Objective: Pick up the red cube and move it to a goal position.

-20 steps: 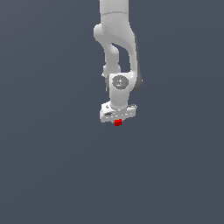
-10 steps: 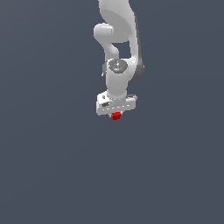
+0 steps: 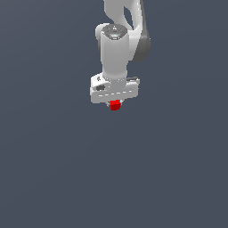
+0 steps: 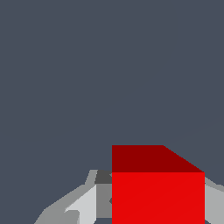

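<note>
Bare simulated scene, flat featureless grey-blue backdrop [image 3: 49, 169], smooth rendered white robot arm [image 3: 116, 49]

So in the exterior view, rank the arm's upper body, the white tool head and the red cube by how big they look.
Largest to smallest as they look there:
1. arm's upper body
2. tool head, the wide white block
3. red cube, far smaller and much narrower than the head.

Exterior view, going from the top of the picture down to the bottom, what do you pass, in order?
Arm → tool head → red cube held just under it → bare grey ground.
</note>
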Robot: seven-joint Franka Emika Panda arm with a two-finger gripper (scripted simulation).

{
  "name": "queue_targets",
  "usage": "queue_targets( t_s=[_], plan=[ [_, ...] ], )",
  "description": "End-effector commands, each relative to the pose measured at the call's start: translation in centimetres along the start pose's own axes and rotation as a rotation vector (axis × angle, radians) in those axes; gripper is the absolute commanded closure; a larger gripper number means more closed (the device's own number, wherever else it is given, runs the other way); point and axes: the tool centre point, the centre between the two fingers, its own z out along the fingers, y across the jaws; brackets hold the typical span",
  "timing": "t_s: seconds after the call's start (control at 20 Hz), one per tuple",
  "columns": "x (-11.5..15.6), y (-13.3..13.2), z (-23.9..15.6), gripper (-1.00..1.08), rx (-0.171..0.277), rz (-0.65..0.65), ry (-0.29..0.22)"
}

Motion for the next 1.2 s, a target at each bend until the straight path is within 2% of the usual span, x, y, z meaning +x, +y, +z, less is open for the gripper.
queue_targets(
  t_s=[0.0, 0.25, 0.55, 0.85, 1.15],
  plan=[
    [0.1, 0.5, -2.6, 1.08, 0.0, 0.0, 0.0],
    [0.3, 1.3, -7.0, 1.08, 0.0, 0.0, 0.0],
    [0.7, 2.1, -10.5, 1.08, -0.001, 0.001, 0.0],
    [0.9, 2.4, -12.1, 1.08, -0.001, 0.001, -0.001],
    [1.0, 2.4, -12.0, 1.08, -0.001, 0.001, -0.001]
  ],
)
